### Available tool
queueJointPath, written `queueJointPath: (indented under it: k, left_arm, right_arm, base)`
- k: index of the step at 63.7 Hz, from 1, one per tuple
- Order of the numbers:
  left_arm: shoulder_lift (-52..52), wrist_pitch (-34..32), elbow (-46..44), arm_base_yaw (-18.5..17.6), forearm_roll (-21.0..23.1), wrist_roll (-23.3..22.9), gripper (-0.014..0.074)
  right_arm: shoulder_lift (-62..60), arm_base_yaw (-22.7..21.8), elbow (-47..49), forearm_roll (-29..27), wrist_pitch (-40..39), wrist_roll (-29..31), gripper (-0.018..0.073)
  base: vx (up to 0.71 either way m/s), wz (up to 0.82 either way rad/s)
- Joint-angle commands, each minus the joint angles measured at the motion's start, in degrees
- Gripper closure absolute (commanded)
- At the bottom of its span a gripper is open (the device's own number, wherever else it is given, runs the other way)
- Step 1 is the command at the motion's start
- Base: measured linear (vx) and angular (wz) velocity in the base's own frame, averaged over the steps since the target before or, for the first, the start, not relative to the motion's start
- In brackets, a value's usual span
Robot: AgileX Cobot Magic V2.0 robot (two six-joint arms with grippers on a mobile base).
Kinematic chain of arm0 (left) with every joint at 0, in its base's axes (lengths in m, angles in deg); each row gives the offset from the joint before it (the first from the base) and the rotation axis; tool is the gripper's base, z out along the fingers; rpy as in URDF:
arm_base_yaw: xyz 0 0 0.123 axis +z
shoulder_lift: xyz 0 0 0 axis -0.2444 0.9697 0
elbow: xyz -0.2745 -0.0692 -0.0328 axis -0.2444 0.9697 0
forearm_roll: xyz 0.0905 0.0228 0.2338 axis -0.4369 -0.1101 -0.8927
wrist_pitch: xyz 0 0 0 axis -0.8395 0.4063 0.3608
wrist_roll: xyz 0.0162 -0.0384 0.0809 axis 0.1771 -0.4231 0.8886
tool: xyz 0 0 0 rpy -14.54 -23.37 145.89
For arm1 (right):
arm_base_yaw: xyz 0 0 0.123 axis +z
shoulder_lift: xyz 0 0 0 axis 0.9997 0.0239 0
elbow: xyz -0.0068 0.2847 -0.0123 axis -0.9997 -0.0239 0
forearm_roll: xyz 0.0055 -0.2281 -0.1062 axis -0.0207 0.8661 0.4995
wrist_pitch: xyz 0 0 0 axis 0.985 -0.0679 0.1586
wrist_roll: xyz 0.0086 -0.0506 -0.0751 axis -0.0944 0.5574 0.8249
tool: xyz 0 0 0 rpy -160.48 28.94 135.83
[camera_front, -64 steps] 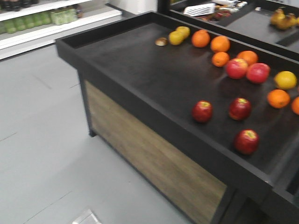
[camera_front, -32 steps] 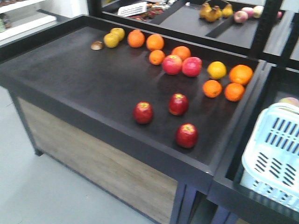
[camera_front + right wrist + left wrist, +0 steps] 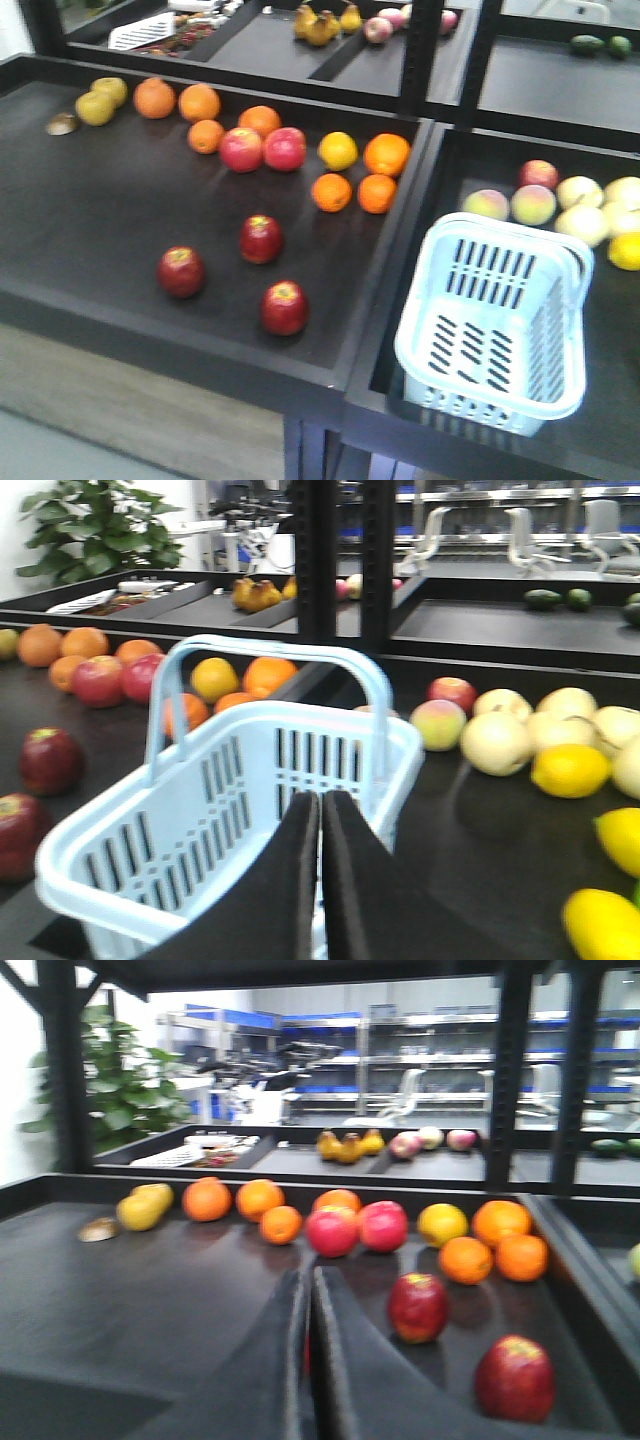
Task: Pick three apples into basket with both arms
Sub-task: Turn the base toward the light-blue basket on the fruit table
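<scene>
Fully in view now: pale slotted basket (image 3: pixel 500 395); three dark-red apples (image 3: pixel 262 238).

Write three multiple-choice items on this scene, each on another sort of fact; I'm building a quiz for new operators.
1. Where does the basket stand?
A) on the back shelf
B) in the right-hand bin
C) on the floor

2. How many dark-red apples lie on the left table?
A) two
B) three
C) five

3. What is the basket's state?
A) empty
B) holding one apple
C) overturned

Answers:
1. B, it sits in that bin in front of the pale fruit.
2. B, three lie near the front edge.
3. A, only bare slotted walls show inside.
</scene>
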Motion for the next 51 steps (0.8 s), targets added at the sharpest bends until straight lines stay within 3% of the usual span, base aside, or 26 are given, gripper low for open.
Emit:
queueJointPath:
  k: [1, 51]
  left_arm:
    - [-0.9, -3.7, 0.2, 0.0, 0.5, -0.5, 0.0603]
    - [-0.9, -3.7, 0.2, 0.0, 0.5, -0.5, 0.0603]
  right_arm:
    - [-0.4, -0.2, -0.7, 0.1, -4.3, 0.4, 0.0568]
    - [-0.4, -0.2, -0.7, 0.1, -4.3, 0.4, 0.0568]
  base:
    - [0.11, -0.46]
    - [0.11, -0.42]
